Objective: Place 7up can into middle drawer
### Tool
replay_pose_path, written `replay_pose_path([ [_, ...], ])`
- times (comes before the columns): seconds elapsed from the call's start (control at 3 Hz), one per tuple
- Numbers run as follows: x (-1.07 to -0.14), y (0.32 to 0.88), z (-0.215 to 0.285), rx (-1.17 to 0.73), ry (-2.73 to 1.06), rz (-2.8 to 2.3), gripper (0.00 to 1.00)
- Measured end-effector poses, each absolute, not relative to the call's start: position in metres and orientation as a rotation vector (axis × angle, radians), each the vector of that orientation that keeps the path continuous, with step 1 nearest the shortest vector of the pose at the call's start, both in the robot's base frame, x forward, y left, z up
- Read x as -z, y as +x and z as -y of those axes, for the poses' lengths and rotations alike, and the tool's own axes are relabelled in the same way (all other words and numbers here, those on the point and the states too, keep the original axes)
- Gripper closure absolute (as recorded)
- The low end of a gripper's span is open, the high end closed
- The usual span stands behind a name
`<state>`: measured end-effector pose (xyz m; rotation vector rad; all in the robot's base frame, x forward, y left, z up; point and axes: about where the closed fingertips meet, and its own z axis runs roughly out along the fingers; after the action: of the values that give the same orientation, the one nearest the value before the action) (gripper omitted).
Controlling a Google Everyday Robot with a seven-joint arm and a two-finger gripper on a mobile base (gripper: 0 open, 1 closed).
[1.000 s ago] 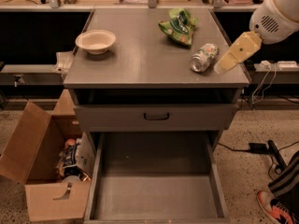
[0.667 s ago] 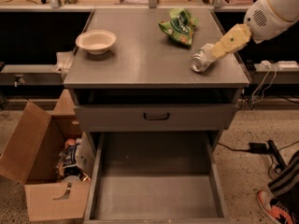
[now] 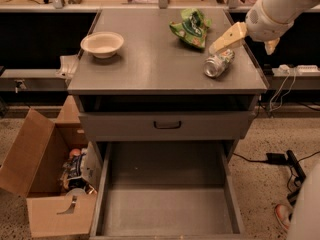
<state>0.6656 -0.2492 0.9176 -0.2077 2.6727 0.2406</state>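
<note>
The 7up can [image 3: 219,64] lies on its side on the right part of the grey cabinet top [image 3: 150,59], its shiny round end facing front-left. My gripper [image 3: 242,48] hangs just above and behind the can. Its fingers are spread, with one yellowish finger [image 3: 227,37] reaching down-left to the can's far end and the other [image 3: 272,45] off to the right. It holds nothing. The middle drawer [image 3: 167,204] is pulled wide open below, and its flat grey floor is bare.
A green foil snack bag [image 3: 190,28] lies just behind the can. A white bowl [image 3: 102,44] sits at the top's left. A shut drawer face with a dark handle [image 3: 167,125] is above the open drawer. An open cardboard box [image 3: 45,184] stands on the floor at left, with cables [image 3: 280,159] at right.
My gripper has moved left and farther back over the cabinet top, from beside the can's right to above and behind it. The can has not moved.
</note>
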Motion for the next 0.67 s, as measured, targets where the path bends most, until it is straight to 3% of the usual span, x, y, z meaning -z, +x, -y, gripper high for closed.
replay_pose_path([
  [0.67, -0.890, 0.710, 0.258, -0.270, 0.133, -2.689, 0.00],
])
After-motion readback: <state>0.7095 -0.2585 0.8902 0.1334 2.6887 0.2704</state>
